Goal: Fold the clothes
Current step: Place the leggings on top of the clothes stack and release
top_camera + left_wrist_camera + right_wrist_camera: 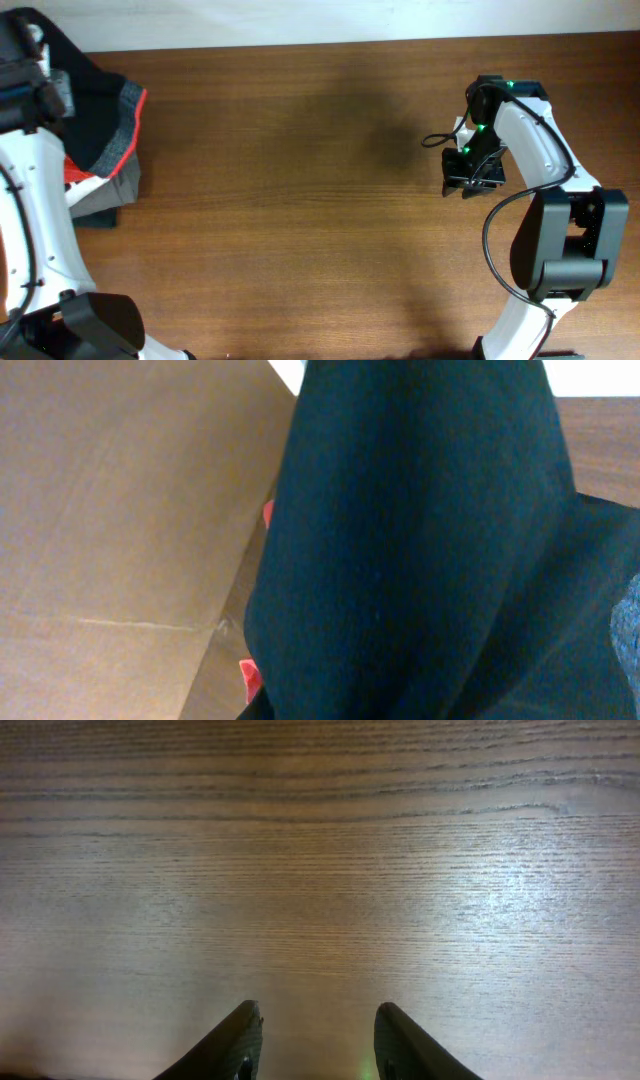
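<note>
Black fabric smothers the left pincer — it grips the cloth — with the pants bunched close against it, likely soft, limp, light; best taken at the grey waistband. Far off, the right pincer gapes, released, over the worktop

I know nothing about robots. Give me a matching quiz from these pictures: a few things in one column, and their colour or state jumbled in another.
Things:
1. pants
2. waistband trim
3. right gripper
4. table

Colour or state:
a. open, nothing between its fingers
b. brown wood
c. black
d. red-orange

Pairs: 1-c, 2-d, 3-a, 4-b
</note>
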